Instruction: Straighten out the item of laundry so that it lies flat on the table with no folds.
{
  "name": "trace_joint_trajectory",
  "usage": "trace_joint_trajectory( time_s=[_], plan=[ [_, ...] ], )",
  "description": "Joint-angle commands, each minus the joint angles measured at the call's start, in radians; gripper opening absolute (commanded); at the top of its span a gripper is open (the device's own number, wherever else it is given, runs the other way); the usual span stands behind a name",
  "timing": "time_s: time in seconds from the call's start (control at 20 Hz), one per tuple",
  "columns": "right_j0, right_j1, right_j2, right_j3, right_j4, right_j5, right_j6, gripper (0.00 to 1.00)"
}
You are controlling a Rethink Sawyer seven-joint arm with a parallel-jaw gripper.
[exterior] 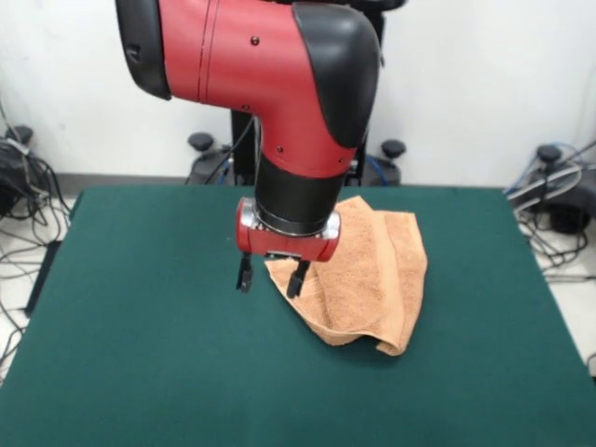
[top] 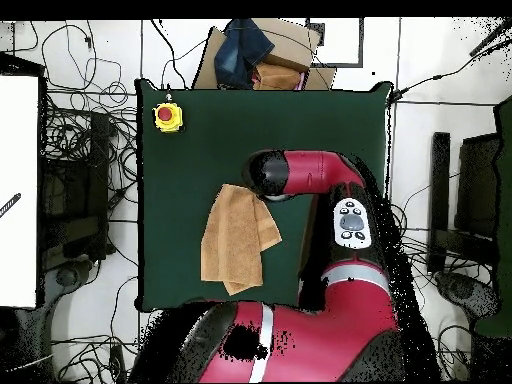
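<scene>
The item of laundry (exterior: 368, 275) is a peach-orange towel lying rumpled on the green table (exterior: 140, 326), with one layer folded over another. In the overhead view the towel (top: 235, 240) lies near the table's (top: 300, 120) left-centre. My gripper (exterior: 271, 277) hangs just above the towel's left edge in the front view. It is open, with one black finger (exterior: 298, 277) over the towel's edge and the other over bare table. Nothing is between the fingers. From overhead, the red arm's wrist (top: 268, 175) covers the gripper.
A yellow box with a red button (top: 168, 117) sits near one table corner. A cardboard box with a dark blue cloth (top: 255, 50) stands just past the table's edge. Cables and equipment lie on the floor around the table.
</scene>
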Motion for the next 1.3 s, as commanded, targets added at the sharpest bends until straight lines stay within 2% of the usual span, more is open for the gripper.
trace_joint_trajectory(
  time_s=[0.05,0.25,0.6,0.95,1.2,1.3],
  plan=[
    [-0.016,-0.018,0.067,0.099,-0.067,0.025,-0.086,1.00],
    [-0.055,-0.005,0.090,0.194,-0.079,-0.082,-0.068,1.00],
    [-0.062,0.028,0.032,0.311,-0.177,-0.239,-0.007,1.00],
    [0.049,0.075,-0.062,0.316,-0.254,-0.358,0.107,1.00],
    [0.137,0.049,-0.133,0.326,-0.265,-0.409,0.159,1.00],
    [0.136,0.036,-0.124,0.328,-0.254,-0.411,0.146,1.00]
  ],
)
